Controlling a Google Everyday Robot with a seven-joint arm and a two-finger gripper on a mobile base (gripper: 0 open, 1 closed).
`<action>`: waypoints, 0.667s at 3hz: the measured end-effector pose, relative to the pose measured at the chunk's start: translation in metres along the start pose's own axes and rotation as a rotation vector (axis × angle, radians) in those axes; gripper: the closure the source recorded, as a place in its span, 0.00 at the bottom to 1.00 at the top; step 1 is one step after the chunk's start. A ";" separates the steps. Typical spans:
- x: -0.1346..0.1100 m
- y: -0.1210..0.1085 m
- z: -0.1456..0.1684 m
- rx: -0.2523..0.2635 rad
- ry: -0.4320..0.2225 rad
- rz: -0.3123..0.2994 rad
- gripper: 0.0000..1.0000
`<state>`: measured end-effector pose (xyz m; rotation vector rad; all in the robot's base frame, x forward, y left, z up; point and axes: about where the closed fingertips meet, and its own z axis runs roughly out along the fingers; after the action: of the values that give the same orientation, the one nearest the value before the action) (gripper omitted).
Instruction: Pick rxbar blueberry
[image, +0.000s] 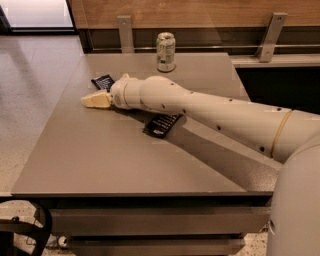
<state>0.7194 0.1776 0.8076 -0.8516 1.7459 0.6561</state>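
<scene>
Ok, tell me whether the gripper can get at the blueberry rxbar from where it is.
Probably yes. The gripper is low over the table beside the rxbar blueberry, with nothing between them; the can stands further back and the black bar lies under the arm.

Matt grey tabletop (100, 165), smooth cream plastic arm (225, 112), pale matt gripper (90, 100) left of centre, beside faintly glossy rxbar blueberry (103, 81), glossy black wrapper (161, 125), shiny metal can (165, 51), wood wall panel (200, 12).

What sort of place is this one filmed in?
Probably an office café or break area: a grey table against a wood-panelled divider, polished speckled floor, a drink can. The gripper is low beside the rxbar blueberry.
</scene>
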 end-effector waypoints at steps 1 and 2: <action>-0.003 0.000 -0.001 0.000 0.000 0.000 0.63; -0.005 0.000 -0.002 0.000 0.000 0.000 0.86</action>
<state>0.7194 0.1777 0.8128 -0.8517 1.7458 0.6561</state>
